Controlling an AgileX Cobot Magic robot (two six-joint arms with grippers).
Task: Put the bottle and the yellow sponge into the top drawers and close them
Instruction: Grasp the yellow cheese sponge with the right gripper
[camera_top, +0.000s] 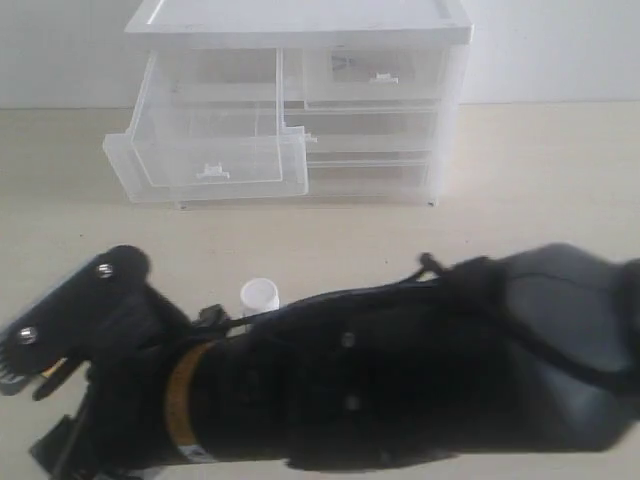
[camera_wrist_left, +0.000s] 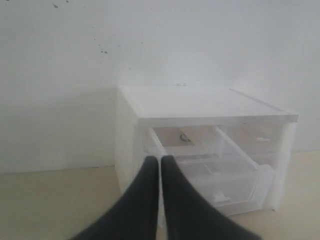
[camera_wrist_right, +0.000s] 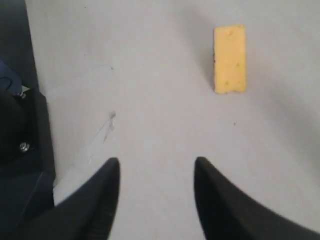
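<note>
The cabinet's left top drawer (camera_top: 215, 150) is pulled out and looks empty; the right top drawer (camera_top: 375, 75) is pushed in. Only the bottle's white cap (camera_top: 260, 294) shows, standing on the table behind a black arm. The yellow sponge (camera_wrist_right: 229, 59) lies flat on the pale table, well ahead of my right gripper (camera_wrist_right: 156, 165), which is open and empty. My left gripper (camera_wrist_left: 160, 159) is shut on nothing and points at the cabinet from some distance, with the open drawer (camera_wrist_left: 225, 180) beyond its tips. In the exterior view the sponge is mostly hidden.
A big black arm (camera_top: 400, 370) crosses the foreground of the exterior view and hides much of the table. The white cabinet (camera_top: 300, 20) stands at the back against a pale wall, with wider drawers (camera_top: 365, 150) below. A dark robot part (camera_wrist_right: 20, 140) sits beside the right gripper.
</note>
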